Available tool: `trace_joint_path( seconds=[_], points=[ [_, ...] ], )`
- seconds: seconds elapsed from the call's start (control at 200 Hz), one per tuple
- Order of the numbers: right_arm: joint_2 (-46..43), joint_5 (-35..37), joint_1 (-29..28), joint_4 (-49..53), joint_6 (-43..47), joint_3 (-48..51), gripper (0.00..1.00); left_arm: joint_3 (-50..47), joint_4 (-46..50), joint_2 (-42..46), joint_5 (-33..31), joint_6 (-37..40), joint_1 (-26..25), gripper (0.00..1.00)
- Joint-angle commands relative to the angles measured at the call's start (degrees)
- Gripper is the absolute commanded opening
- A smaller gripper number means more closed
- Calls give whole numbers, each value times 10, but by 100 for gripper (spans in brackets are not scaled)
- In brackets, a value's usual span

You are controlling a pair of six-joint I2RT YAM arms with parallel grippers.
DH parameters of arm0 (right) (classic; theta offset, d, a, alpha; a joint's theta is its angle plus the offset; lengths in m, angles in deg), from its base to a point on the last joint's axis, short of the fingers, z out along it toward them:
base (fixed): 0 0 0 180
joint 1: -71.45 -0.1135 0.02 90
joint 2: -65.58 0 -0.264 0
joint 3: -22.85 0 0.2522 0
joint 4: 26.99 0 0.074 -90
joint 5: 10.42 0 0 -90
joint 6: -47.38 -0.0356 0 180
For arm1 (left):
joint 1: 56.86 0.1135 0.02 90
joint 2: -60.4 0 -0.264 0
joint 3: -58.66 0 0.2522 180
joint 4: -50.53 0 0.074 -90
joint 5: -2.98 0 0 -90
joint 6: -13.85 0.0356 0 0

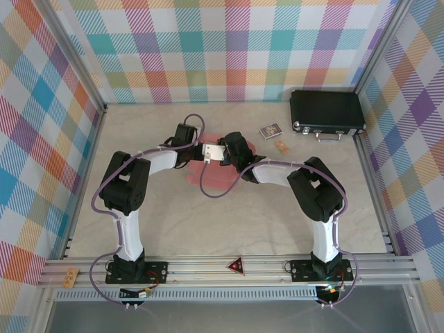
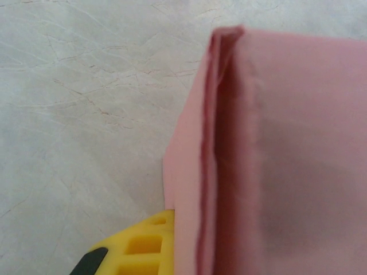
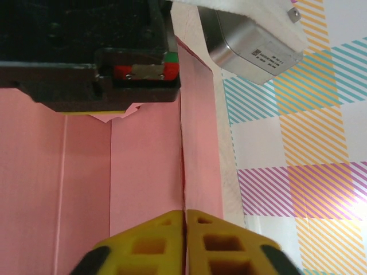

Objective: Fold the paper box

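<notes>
Seen from above, the paper box (image 1: 195, 175) lies on the table (image 1: 173, 225), left of the black case (image 1: 327, 113) and half covered by both wrists. Only the wrist cameras show its standing walls. The left gripper (image 2: 172, 232) is pressed together on a doubled wall. The right gripper (image 3: 184, 229) pinches a thin wall edge between its closed fingers.
</notes>
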Motion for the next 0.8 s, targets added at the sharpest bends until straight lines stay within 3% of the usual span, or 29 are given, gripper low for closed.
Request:
trace_joint_path(
  seconds=[0.0, 0.145, 0.275, 0.42, 0.555, 0.795],
  points=[
    [-8, -12, -8, 10, -27, 2, 22, -19, -4, 40, -22, 6, -9, 4],
    [-32, -6, -9, 14, -52, 13, 35, -35, 26, 65, -65, 2, -15, 2],
    [-67, -3, -11, 21, -86, 31, 55, -75, 27, 99, -96, -8, -22, 1],
    [-121, -23, -12, 62, -142, 43, 66, -111, 34, 137, -128, -8, -32, 1],
    [-168, -40, -9, 93, -205, 51, 69, -129, 43, 156, -131, -8, -34, 1],
    [-211, -48, 38, 172, -330, 45, 66, -149, 42, 183, -129, -7, -34, 1]
  ],
)
